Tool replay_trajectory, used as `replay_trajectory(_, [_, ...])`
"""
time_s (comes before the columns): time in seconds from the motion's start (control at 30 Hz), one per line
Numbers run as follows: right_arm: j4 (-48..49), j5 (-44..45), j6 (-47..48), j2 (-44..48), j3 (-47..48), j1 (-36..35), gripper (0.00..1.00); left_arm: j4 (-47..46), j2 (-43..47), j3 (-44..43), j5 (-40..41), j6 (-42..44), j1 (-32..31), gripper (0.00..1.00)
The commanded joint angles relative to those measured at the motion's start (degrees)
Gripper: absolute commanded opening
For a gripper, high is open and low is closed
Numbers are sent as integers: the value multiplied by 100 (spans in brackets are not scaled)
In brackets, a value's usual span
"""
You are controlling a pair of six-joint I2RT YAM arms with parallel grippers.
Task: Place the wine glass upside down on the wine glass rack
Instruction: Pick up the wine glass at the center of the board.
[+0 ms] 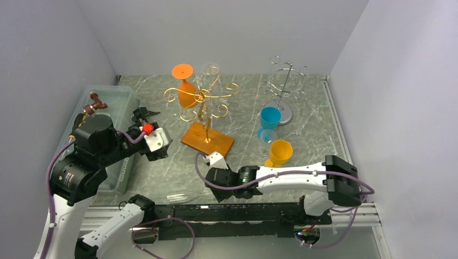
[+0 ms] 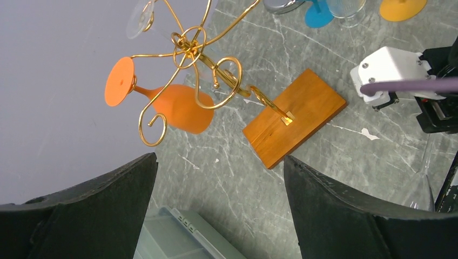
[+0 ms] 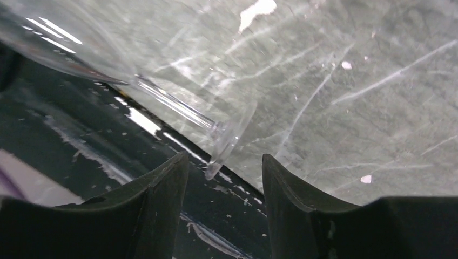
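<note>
Surface: grey marbled top, carrying everything.
Bin: clear plastic, sitting at the left edge.
Left arm: jaws spreading wide, holding nothing, facing the gold rack.
Right arm: reaching low toward the near edge, jaws standing partly open, gripping nothing.
Gold rack: standing mid-surface on a wooden base, with 1 orange glass hanging upside down. I am judging it the likely target.
Silver rack: standing at the far right.
Wine glass: lying on its side at the near edge, its foot sitting just ahead of the right jaws' tips.
Handling: I am judging it light, rigid, slick and breakable. The thin stem is looking like the best hold, taken gently.
Writing: nothing is showing that can be read.
</note>
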State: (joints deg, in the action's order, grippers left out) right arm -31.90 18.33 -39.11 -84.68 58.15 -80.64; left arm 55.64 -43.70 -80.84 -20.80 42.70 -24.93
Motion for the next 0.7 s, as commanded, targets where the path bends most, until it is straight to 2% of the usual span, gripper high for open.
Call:
replay_trajectory(0.0, [-23, 499, -484, -93, -139, -48, 53, 19, 23, -55, -232, 90, 30, 92])
replay_trajectory(0.2, [495, 494, -468, -193, -362, -39, 44, 64, -10, -154, -233, 141, 31, 92])
replay_trajectory(0.4, [1055, 407, -449, -416, -608, -22, 22, 27, 34, -103, -210, 113, 32, 92])
replay_trajectory(0.6, [1228, 824, 4, -156, -728, -13, 2, 92, -42, -202, -282, -95, 30, 92])
replay_trajectory(0.67, [1083, 1166, 375, 139, -654, -13, 0, 116, -82, -220, -335, -337, 30, 92])
